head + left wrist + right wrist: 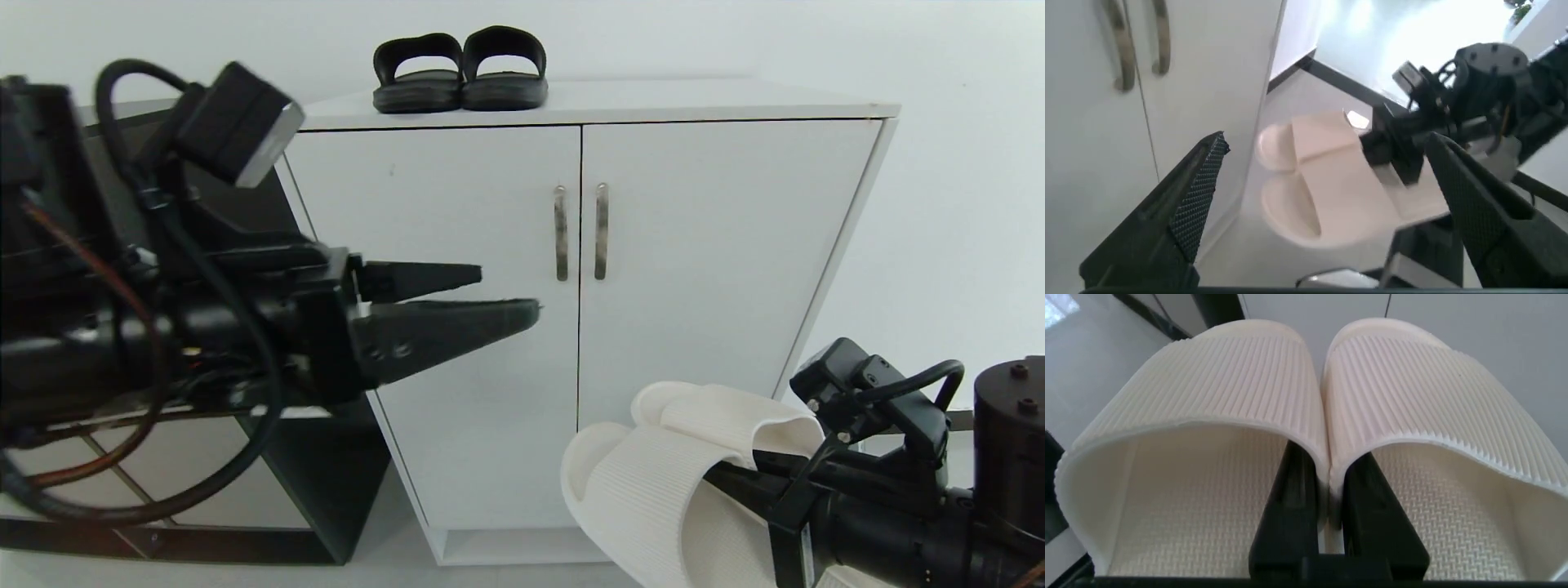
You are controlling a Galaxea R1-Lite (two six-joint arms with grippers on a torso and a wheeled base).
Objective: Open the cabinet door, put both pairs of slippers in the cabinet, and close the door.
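Observation:
A white two-door cabinet (669, 269) stands shut, its two metal handles (561, 233) side by side at the middle seam. A black pair of slippers (460, 72) rests on its top. My left gripper (506, 294) hangs open in front of the left door, just left of the handles (1123, 45). Low at the right, my right gripper (1323, 498) is shut on the white pair of slippers (686, 482), pinching their two inner edges together (1327, 449). The white pair (1331, 192) is held off the floor beside the cabinet's lower right part.
A dark-framed unit (245, 490) with pale doors stands against the cabinet's left side. Pale floor (1323, 90) stretches to the right of the cabinet, along a white wall with a dark skirting strip.

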